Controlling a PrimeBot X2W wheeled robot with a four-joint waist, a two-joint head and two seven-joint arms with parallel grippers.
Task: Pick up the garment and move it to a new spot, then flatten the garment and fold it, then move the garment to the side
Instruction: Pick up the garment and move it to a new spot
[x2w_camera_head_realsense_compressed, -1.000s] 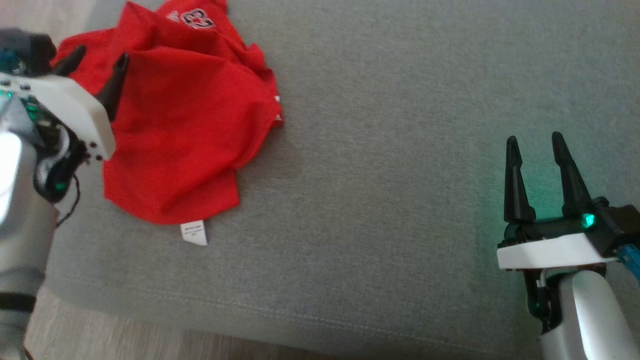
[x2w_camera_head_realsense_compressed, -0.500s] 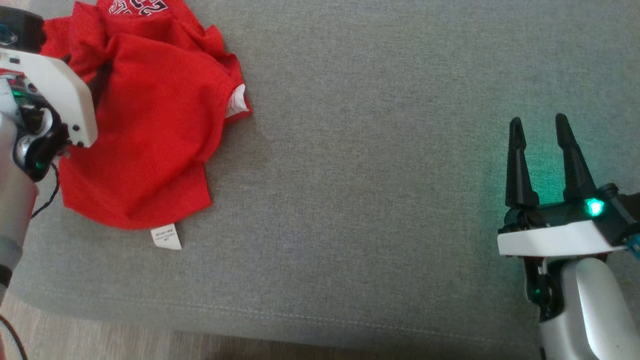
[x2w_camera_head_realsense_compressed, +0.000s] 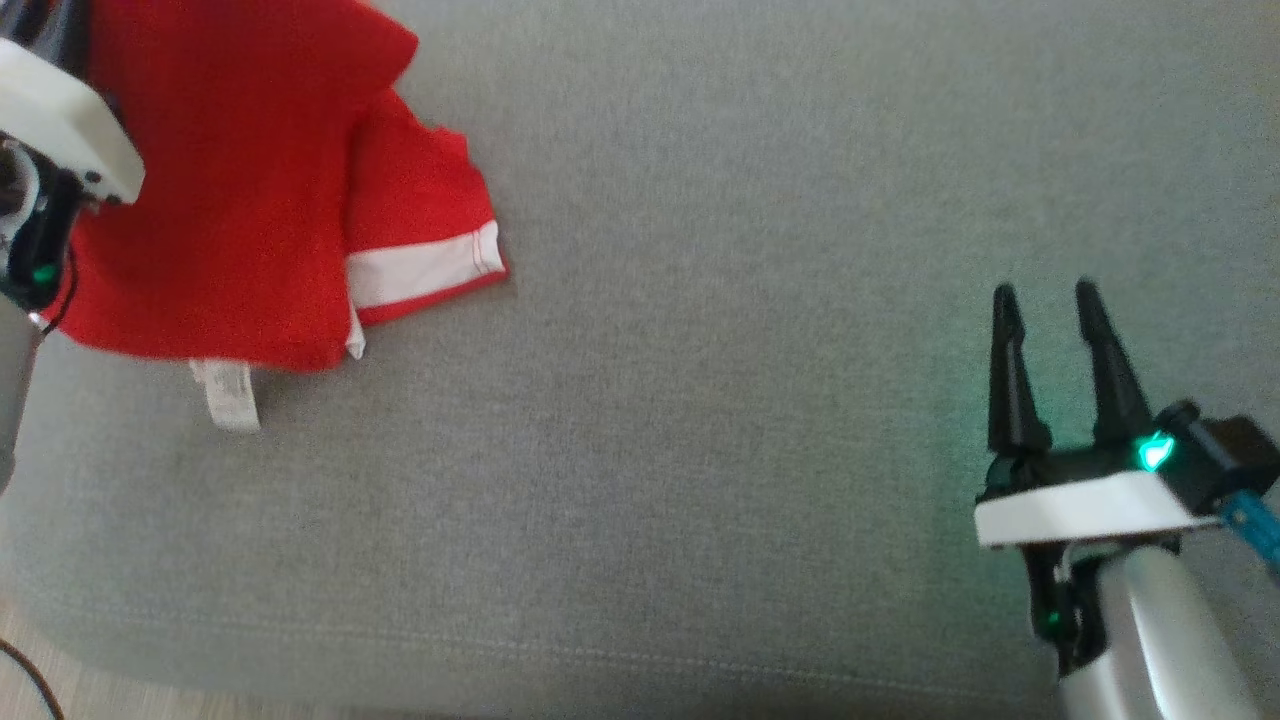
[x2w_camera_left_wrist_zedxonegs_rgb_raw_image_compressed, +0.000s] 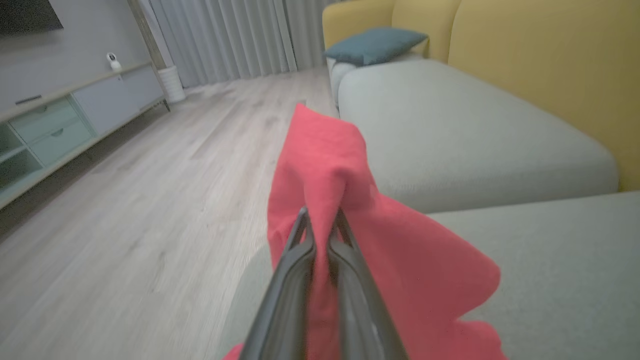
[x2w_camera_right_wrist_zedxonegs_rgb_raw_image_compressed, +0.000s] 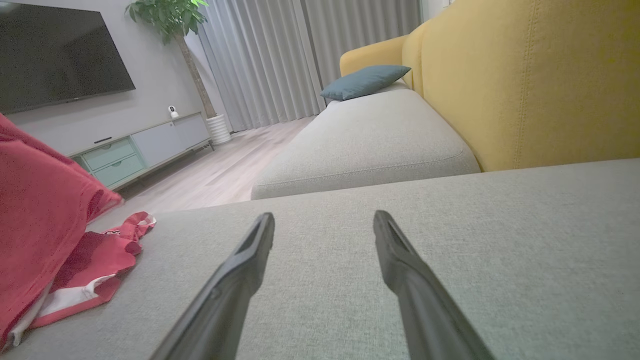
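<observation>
place: home living room | evidence: yellow sofa (x2w_camera_right_wrist_zedxonegs_rgb_raw_image_compressed: 525, 85); wall TV (x2w_camera_right_wrist_zedxonegs_rgb_raw_image_compressed: 60, 50); curtains (x2w_camera_right_wrist_zedxonegs_rgb_raw_image_compressed: 265, 60); potted plant (x2w_camera_right_wrist_zedxonegs_rgb_raw_image_compressed: 170, 15)

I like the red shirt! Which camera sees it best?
The head view: the red shirt spreads wide, white band and label showing. The left wrist view shows a bunch pinched in the shut left gripper. The right wrist view shows its edge, partly lifted off the cushion.

You have a red garment (x2w_camera_head_realsense_compressed: 220, 200), a white band (x2w_camera_head_realsense_compressed: 420, 272) along one hem, a white label (x2w_camera_head_realsense_compressed: 228, 392) at its edge. Note the seat cushion (x2w_camera_head_realsense_compressed: 700, 400) plain grey, sofa back (x2w_camera_right_wrist_zedxonegs_rgb_raw_image_compressed: 525, 85) yellow, pillow (x2w_camera_right_wrist_zedxonegs_rgb_raw_image_compressed: 365, 81) teal, right gripper (x2w_camera_head_realsense_compressed: 1044, 288) with black fingers (x2w_camera_head_realsense_compressed: 1010, 390) and a green light (x2w_camera_head_realsense_compressed: 1155, 452).
</observation>
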